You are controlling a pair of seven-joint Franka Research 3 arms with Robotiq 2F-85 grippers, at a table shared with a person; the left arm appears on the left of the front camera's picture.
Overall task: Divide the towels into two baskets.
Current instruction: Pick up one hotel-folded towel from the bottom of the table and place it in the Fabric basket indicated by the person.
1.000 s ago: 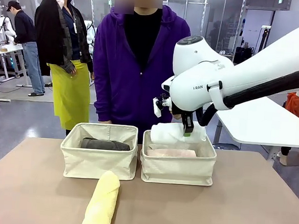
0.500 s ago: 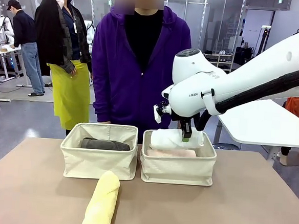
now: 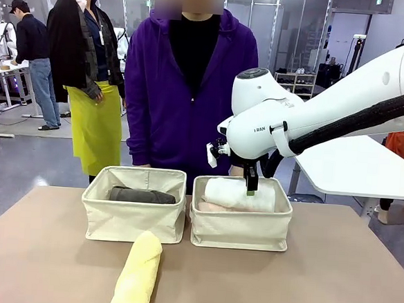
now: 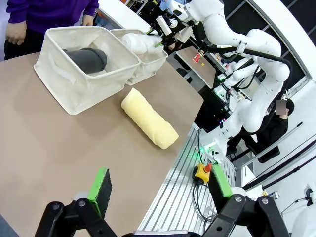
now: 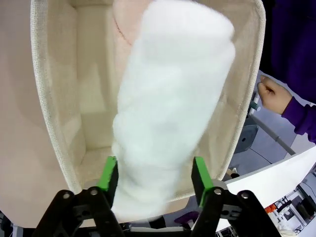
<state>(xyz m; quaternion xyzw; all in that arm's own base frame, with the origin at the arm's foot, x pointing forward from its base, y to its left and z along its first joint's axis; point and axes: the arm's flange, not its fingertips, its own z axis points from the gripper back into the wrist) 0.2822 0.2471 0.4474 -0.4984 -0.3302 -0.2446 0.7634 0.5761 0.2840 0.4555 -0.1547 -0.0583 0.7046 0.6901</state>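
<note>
The white towel (image 3: 237, 194) is dropping into the right basket (image 3: 238, 232) above the pale pink towel (image 3: 207, 207). My right gripper (image 3: 249, 188) hangs just over it, jaws open, and in the right wrist view the blurred white towel (image 5: 168, 98) sits between the spread fingers (image 5: 107, 173) of that gripper (image 5: 152, 168). The dark grey towel (image 3: 142, 196) rests in the left basket (image 3: 131, 224). On the table in front of the baskets lies the pale yellow towel (image 3: 138, 272). My left gripper (image 4: 160, 185) is open and holds nothing, well back from the yellow towel (image 4: 148, 117).
A person in a purple hoodie (image 3: 185, 88) stands right behind the baskets, one hand (image 5: 269, 94) near the right basket's far rim. Bare tabletop (image 3: 317, 284) lies in front and to the sides. The table's metal edge (image 4: 182, 197) runs near my left gripper.
My right gripper came down over the right basket and opened. The white towel dropped from above the rim and is still falling into the basket.
</note>
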